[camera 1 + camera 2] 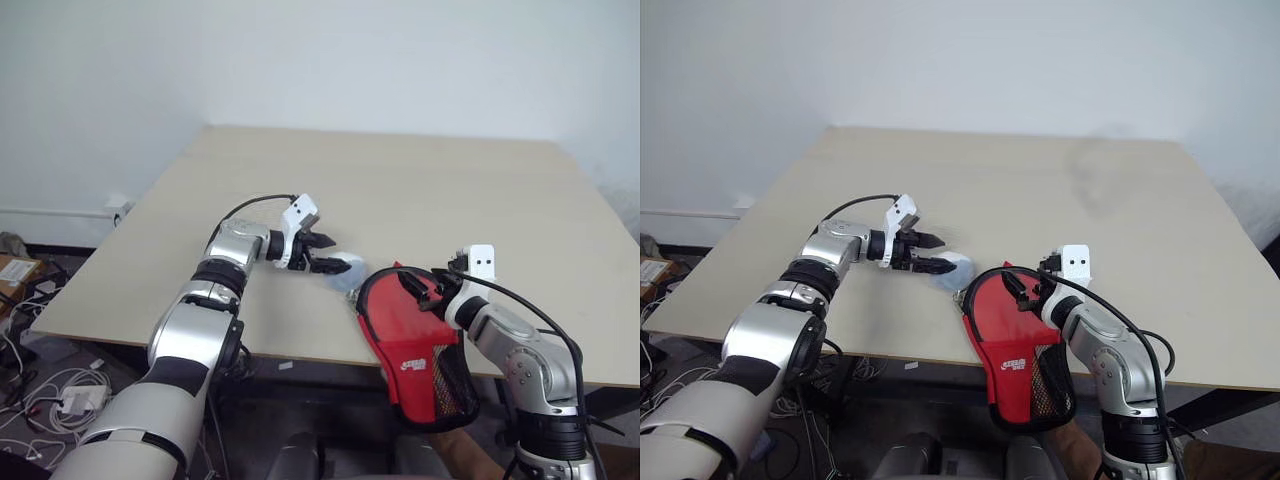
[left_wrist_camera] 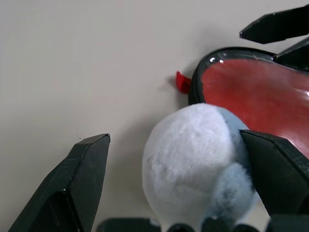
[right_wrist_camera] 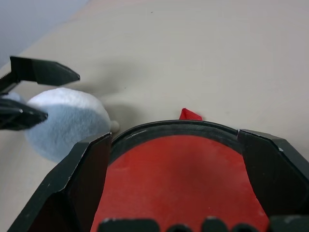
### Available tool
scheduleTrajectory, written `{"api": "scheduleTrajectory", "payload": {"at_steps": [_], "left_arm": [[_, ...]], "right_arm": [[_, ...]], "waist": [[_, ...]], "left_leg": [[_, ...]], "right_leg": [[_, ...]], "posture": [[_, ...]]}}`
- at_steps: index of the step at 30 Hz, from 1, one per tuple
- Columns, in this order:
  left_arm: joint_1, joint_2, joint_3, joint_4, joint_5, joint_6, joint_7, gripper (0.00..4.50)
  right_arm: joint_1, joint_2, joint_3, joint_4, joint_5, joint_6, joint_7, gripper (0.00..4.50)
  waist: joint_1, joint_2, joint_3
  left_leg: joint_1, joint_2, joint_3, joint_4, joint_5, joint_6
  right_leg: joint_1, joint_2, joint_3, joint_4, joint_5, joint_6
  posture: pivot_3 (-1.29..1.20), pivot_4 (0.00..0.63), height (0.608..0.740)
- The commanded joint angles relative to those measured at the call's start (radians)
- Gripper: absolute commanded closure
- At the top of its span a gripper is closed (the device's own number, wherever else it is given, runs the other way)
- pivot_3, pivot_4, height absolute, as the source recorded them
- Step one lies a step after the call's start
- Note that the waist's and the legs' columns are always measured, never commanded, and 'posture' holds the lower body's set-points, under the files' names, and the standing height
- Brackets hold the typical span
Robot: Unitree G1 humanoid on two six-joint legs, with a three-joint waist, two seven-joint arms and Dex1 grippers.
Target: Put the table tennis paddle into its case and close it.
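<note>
Red case half off the table's near edge, both grippers at it.

The pale table [image 1: 420,190] carries the case [image 1: 405,330], its rounded end lying on the tabletop and its long axis running back over the near edge, mesh end hanging down. The right gripper [image 3: 176,159] is spread around that rounded end; the left gripper [image 2: 181,164], also spread, straddles a fluffy white ball [image 2: 193,159] just beside it.

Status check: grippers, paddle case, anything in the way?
Both grippers open: left around fluffy white ball, right at the case rim. Case overhangs table edge.
</note>
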Motion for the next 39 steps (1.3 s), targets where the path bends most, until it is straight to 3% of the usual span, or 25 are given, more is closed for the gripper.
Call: {"api": "scheduleTrajectory", "payload": {"at_steps": [1, 16, 19, 25, 30, 34, 39], "left_arm": [[0.008, -0.014, -0.001, -0.012, 0.012, 0.023, -0.014, 0.00], [0.013, -0.075, 0.001, -0.010, 0.033, 0.075, 0.006, 0.00], [0.003, -0.085, 0.019, -0.001, 0.032, 0.046, 0.064, 0.59], [-0.033, -0.111, 0.036, 0.043, 0.043, 0.013, 0.232, 2.57], [-0.081, -0.143, 0.058, 0.082, 0.052, -0.021, 0.369, 3.70], [-0.134, -0.189, 0.111, 0.118, 0.037, -0.032, 0.564, 3.96], [-0.178, -0.262, 0.139, 0.138, 0.043, -0.061, 0.628, 4.02]], "right_arm": [[-0.004, 0.002, 0.002, -0.023, 0.006, -0.007, 0.000, 0.02], [0.053, -0.103, 0.136, -0.001, -0.042, 0.059, 0.069, 0.02], [0.064, -0.114, 0.167, 0.022, -0.065, 0.063, 0.073, 0.00], [0.080, -0.132, 0.188, 0.031, -0.108, 0.071, 0.070, 0.00], [0.106, -0.134, 0.205, 0.039, -0.144, 0.065, 0.060, 0.00], [0.126, -0.129, 0.197, 0.025, -0.157, 0.065, 0.051, 0.00], [0.146, -0.129, 0.192, 0.002, -0.159, 0.075, 0.051, 0.00]], "waist": [[0.000, 0.000, 0.000], [0.001, -0.001, -0.001], [0.000, -0.003, -0.002], [0.003, -0.008, -0.005], [0.004, -0.011, -0.007], [0.012, -0.013, -0.007], [0.026, -0.013, -0.007]], "left_leg": [[0.000, 0.000, 0.000, 0.000, 0.000, 0.000], [0.001, 0.000, 0.000, 0.001, 0.000, 0.000], [0.002, 0.000, 0.000, 0.001, 0.000, 0.000], [0.004, 0.000, -0.002, 0.002, 0.000, 0.000], [0.005, 0.000, -0.003, 0.002, 0.000, 0.000], [0.005, 0.000, -0.004, 0.003, 0.000, 0.000], [0.005, -0.001, -0.003, 0.003, 0.000, 0.000]], "right_leg": [[0.000, 0.000, 0.000, 0.000, 0.000, 0.000], [0.002, 0.000, 0.000, 0.000, 0.000, 0.000], [0.002, 0.000, 0.000, 0.000, 0.000, 0.000], [0.006, 0.000, -0.002, 0.000, 0.000, 0.000], [0.007, 0.000, -0.003, -0.001, 0.000, 0.000], [0.009, 0.000, -0.004, -0.001, 0.000, 0.000], [0.009, -0.001, -0.004, -0.002, 0.000, 0.000]], "posture": [[0.00, 0.000, 0.740], [0.00, 0.000, 0.740], [0.00, 0.000, 0.740], [0.00, 0.000, 0.740], [0.00, 0.000, 0.740], [0.00, 0.000, 0.740], [0.00, 0.000, 0.740]]}}
